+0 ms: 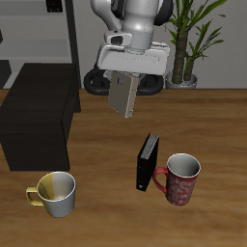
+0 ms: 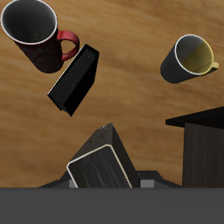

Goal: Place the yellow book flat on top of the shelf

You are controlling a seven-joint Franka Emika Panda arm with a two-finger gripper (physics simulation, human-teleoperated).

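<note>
My gripper (image 1: 123,75) is shut on the yellow book (image 1: 123,95), a thin pale tan book that hangs tilted in the air well above the table. In the wrist view the book (image 2: 101,164) is close up between the jaws. The shelf (image 1: 39,116) is a low black-brown cabinet with a flat, bare top. It stands beside and below the held book, and one corner of it shows in the wrist view (image 2: 203,144).
A thicker black book (image 1: 148,162) stands upright on the table below the gripper, next to a red mug (image 1: 179,178). A pale yellow-handled mug (image 1: 56,193) sits near the table's front edge by the shelf. A potted plant (image 1: 188,43) stands at the back.
</note>
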